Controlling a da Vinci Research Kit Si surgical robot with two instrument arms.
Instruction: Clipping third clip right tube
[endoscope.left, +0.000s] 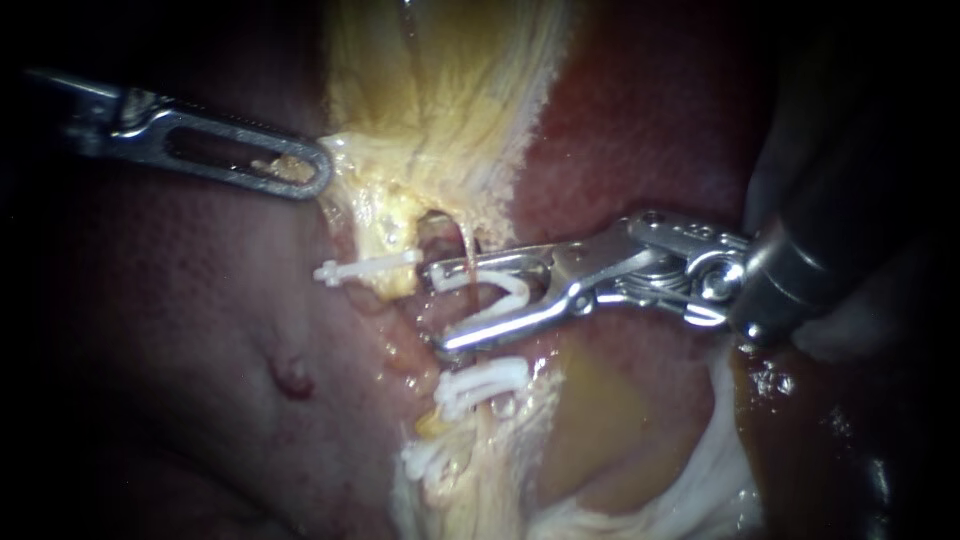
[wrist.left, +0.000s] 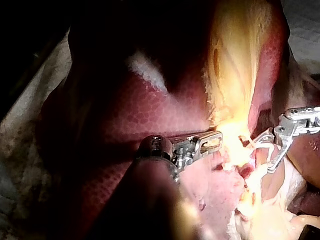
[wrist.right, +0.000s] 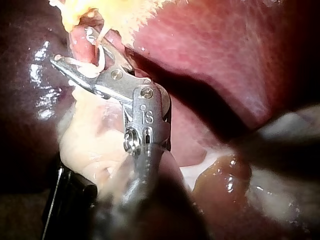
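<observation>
**Right tube sitting inside an open clip, with the squeeze not yet made**

The right tube (endoscope.left: 466, 238) is running down out of the yellow tissue (endoscope.left: 430, 100) as a thin reddish strand. It is passing between the two legs of a white clip (endoscope.left: 505, 295).

The right instrument (endoscope.left: 437, 305) is reaching in across the liver (endoscope.left: 200, 330) and carrying that clip. Its jaws are standing wide apart, each lying against one leg, so they are grasping the clip while the clip itself is gaping. The right wrist view is showing the same thing, with the white legs bowed between the jaws.

Lower on the strand, a fitted clip (endoscope.left: 480, 385) is sitting just beneath the lower jaw, and a lowest clip (endoscope.left: 425, 458) is sitting beyond it. A side clip (endoscope.left: 365, 268) is lying on the neighbouring tissue, near the tip of the upper jaw.

The left instrument (endoscope.left: 300, 172) is touching the edge of the yellow tissue. Whether it is gripping anything I cannot tell.

I am judging this to be the positioning step, just short of closing. The next move is calling for the tube to lie fully inside the clip, with both leg tips past it and clear of the neighbouring clips. After that comes a steady squeeze.
</observation>
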